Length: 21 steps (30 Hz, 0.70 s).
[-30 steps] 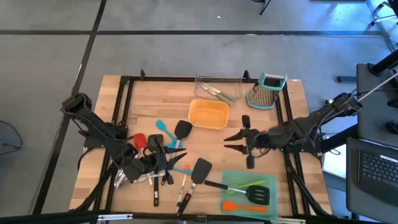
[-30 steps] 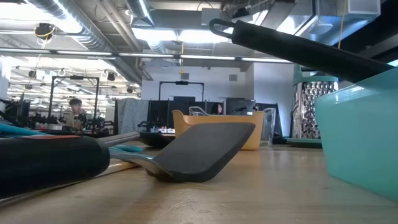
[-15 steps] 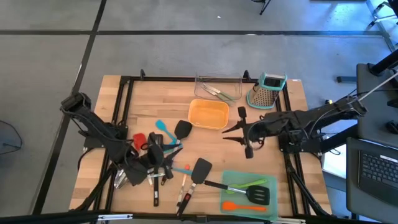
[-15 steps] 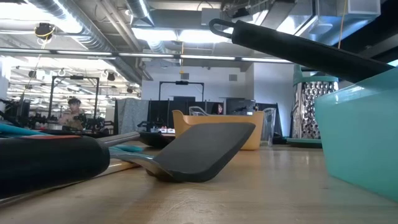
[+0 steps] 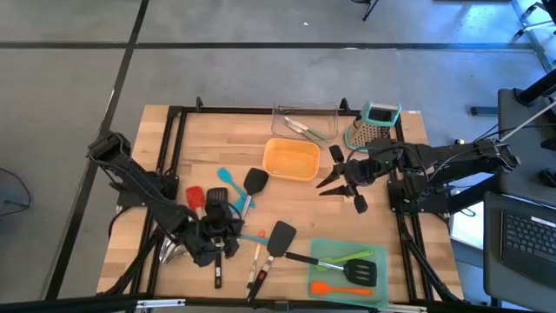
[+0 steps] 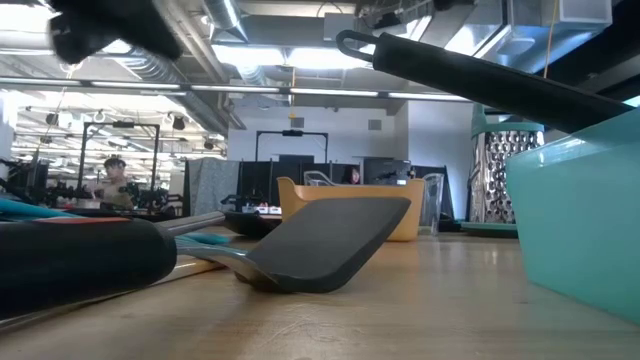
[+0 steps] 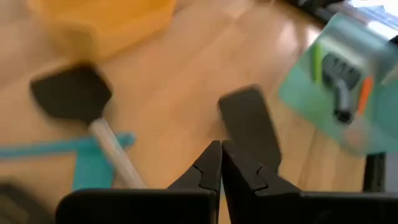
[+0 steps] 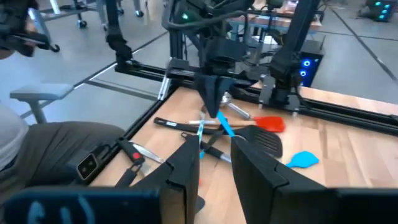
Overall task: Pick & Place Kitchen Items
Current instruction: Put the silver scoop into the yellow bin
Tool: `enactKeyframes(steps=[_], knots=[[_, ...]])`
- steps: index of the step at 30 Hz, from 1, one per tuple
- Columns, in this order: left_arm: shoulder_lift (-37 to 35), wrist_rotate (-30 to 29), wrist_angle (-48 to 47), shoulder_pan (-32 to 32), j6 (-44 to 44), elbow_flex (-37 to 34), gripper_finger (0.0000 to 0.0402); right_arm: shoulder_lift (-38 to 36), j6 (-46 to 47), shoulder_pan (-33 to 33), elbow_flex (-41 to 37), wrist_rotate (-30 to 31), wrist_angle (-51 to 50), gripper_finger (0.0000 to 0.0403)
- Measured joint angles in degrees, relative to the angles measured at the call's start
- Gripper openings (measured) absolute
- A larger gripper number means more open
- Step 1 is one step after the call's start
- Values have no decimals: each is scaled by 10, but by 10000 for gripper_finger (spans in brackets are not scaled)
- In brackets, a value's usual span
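Your left end effector sits low over the utensil pile at the counter's front-left, fingers pinched together with nothing between them in the left wrist view. Just past those fingertips lies a black spatula, and a second spatula with a pale handle sits to one side of it, with a teal tool crossing under that handle. The pile itself is a tangle: a red tool, teal bits, black handles and steel pieces all overlapping, so it's crowded right where you are.

Your right end effector hangs over the middle-right of the counter, just beside the orange tray, carrying nothing. From the right wrist view I can see the fingers are partly open with nothing between them.

Around it: the clear tray at the back holds a couple of utensils, the grater stands just beside it, and the teal tray at the front-right already has a green tool, an orange tool and a black spatula head in it. That spatula's handle leans on that tray's rim, and a spatula with a black and red handle lies near the front edge.
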Motion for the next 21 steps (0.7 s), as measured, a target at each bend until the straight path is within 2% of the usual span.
enactKeyframes(steps=[5, 14, 18, 21], knots=[[2, 59, -90, -32, -129, 0, 3, 0, -5, 0, 0, -1, -19, 94], [1, 263, -353, -100, -350, 58, 3, 0, -7, 0, 0, -1, -23, 94], [1, 359, -364, -117, -400, 66, 4, 0, -7, 0, 0, -1, -26, 94], [11, 394, -361, -126, -410, 66, 5, 0, -9, 0, 0, -1, -27, 94]])
